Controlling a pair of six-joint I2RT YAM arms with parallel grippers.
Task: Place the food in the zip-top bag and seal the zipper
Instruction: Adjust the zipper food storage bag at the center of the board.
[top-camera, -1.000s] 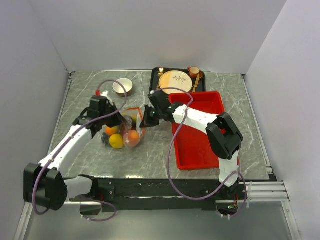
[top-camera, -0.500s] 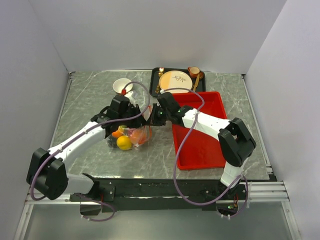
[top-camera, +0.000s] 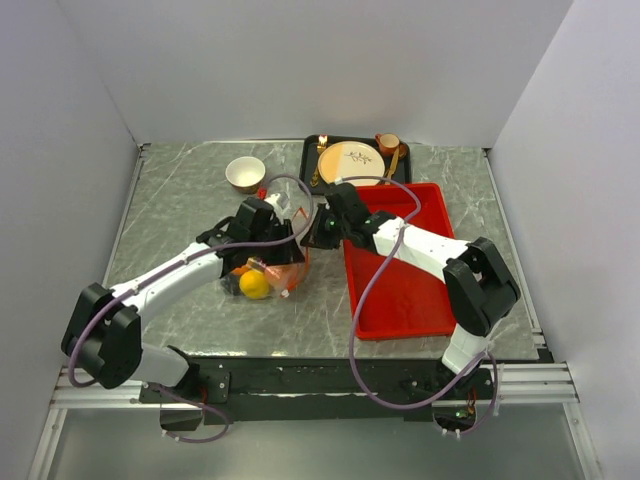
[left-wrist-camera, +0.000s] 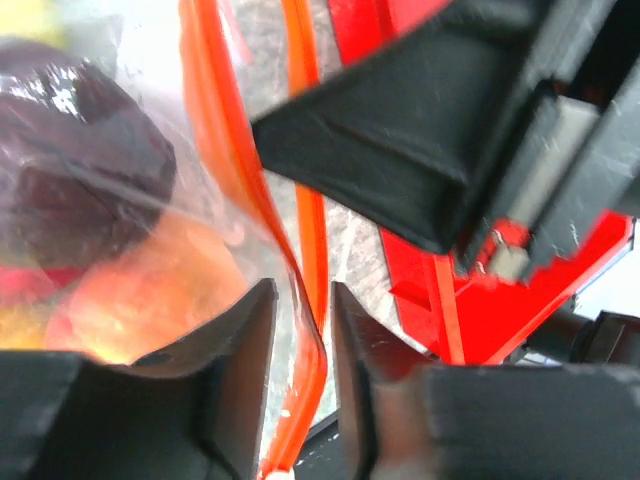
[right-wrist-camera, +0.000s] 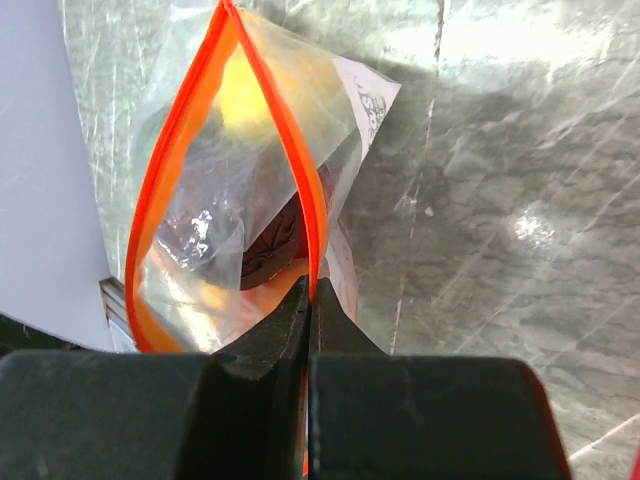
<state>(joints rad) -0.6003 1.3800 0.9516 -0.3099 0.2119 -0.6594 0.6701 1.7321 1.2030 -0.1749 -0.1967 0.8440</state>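
Fingers (left-wrist-camera: 230, 370) of the left gripper (left-wrist-camera: 303, 310) just parted around the zipper (left-wrist-camera: 205, 70); right gripper (right-wrist-camera: 308, 292) stays pinched on it, zip-top bag (right-wrist-camera: 230, 200) still unsealed.

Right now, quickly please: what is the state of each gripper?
Left gripper: slightly open, the zipper passing between its fingers.
Right gripper: shut on the zipper at the zip-top bag mouth.

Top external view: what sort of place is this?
Probably a lab robot test cell, not a real kitchen: plain white walls box in a marble-look table, and the zip-top bag holds toy fruit.
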